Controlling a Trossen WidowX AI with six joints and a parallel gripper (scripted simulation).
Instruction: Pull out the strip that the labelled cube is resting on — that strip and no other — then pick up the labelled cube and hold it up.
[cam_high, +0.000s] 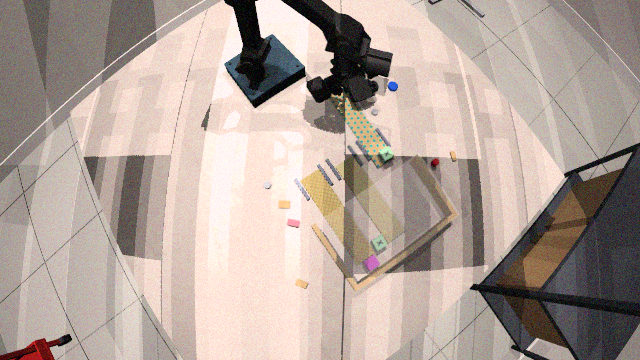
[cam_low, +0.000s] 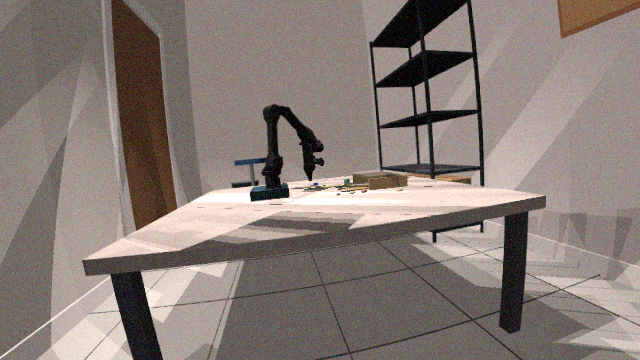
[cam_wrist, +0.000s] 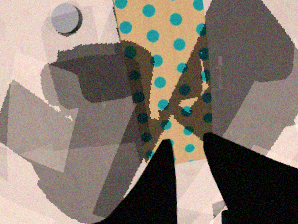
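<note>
The teal-dotted orange strip (cam_high: 361, 125) (cam_wrist: 160, 82) lies flat, with a green cube (cam_high: 385, 153) with a dark mark on its far end. A second green cube (cam_high: 379, 243) with a dark mark stands near the far ends of two yellow strips; what it rests on is unclear. The left yellow strip (cam_high: 332, 205) is patterned and the right one (cam_high: 375, 200) is paler. My gripper (cam_low: 310, 179) (cam_wrist: 186, 143) is partly open and holds nothing. It is a little above the dotted strip's near end; its fingertips are hidden in the top view.
A magenta cube (cam_high: 371, 262) stands beside the second green cube. Tan walls (cam_high: 405, 250) bound the far side. Short grey bars (cam_high: 325, 174) stand by the strips' near parts. A blue disc (cam_high: 393, 86), a red ball (cam_high: 435, 162) and small orange and pink pieces lie around.
</note>
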